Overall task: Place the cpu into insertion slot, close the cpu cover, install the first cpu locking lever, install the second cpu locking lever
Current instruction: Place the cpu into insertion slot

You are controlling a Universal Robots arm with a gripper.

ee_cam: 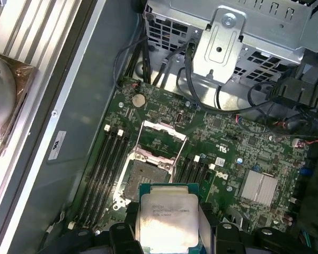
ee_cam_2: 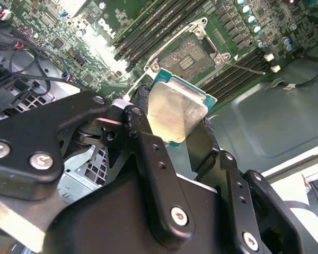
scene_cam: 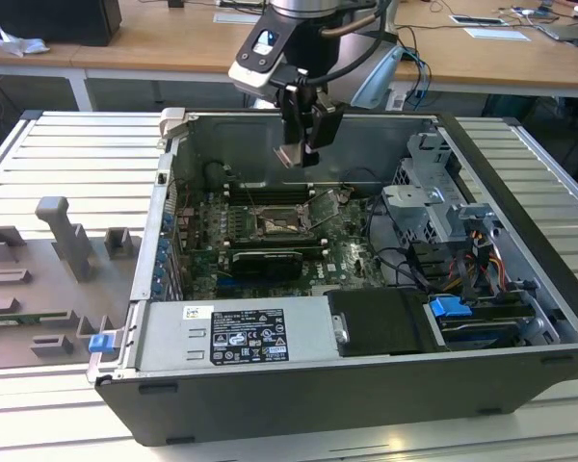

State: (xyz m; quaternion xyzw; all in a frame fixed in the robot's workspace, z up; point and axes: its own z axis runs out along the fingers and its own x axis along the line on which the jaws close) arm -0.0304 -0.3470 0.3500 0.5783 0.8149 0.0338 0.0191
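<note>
The cpu [ee_cam: 167,218] has a pale silver-beige top with a teal-green edge, and the tool [ee_cam_2: 173,125] is matte black. The board [ee_cam: 228,137] is dark green with black memory slots [ee_cam: 103,169], and the insertion slot [ee_cam: 148,179] is dark grey in a silvery rim. The tabletop [scene_cam: 67,164] is pale grey with ribbed stripes.

The exterior view looks down into the open computer case [scene_cam: 318,414]; both wrist views closely share the insertion slot [ee_cam_2: 193,58] [ee_cam: 148,177].
</note>
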